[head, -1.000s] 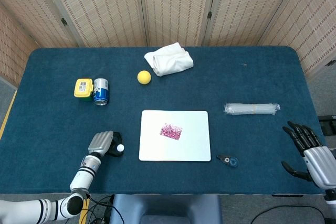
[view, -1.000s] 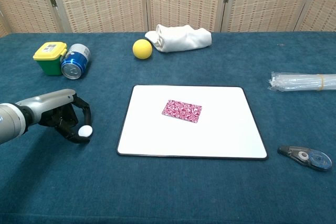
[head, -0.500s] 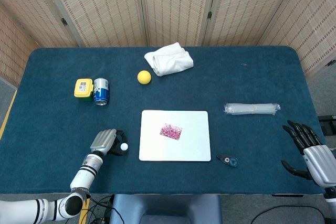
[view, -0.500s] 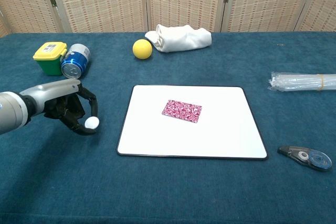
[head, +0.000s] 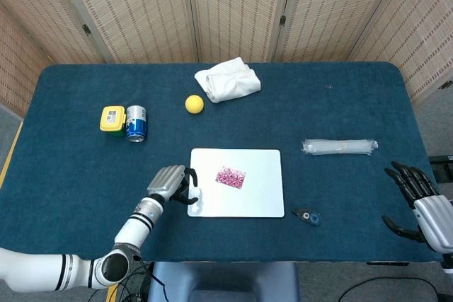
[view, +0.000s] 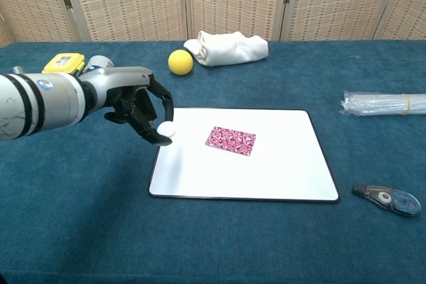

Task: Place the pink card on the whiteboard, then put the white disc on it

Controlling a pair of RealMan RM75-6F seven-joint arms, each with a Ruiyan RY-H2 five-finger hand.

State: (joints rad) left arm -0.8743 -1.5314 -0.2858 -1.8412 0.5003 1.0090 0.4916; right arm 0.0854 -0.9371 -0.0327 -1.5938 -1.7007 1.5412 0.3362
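The pink card [head: 231,177] [view: 231,140] lies flat on the whiteboard [head: 262,199] [view: 266,171], a little above its middle. My left hand [head: 170,182] [view: 136,101] hovers over the board's left edge and pinches the white disc [head: 194,194] [view: 166,128] between its fingertips. The disc is left of the card and apart from it. My right hand [head: 417,203] sits at the table's right front corner, fingers spread, holding nothing; the chest view does not show it.
A yellow ball [head: 194,104] and a white cloth [head: 227,80] lie at the back. A blue can [head: 136,123] and a yellow-green box [head: 112,119] stand at the left. A clear plastic roll [head: 338,147] and a small blue tape dispenser [head: 308,216] lie right of the board.
My left hand has lifted and carried the white disc rightward, from the cloth left of the board to above the board's left edge. The right hand has stayed put.
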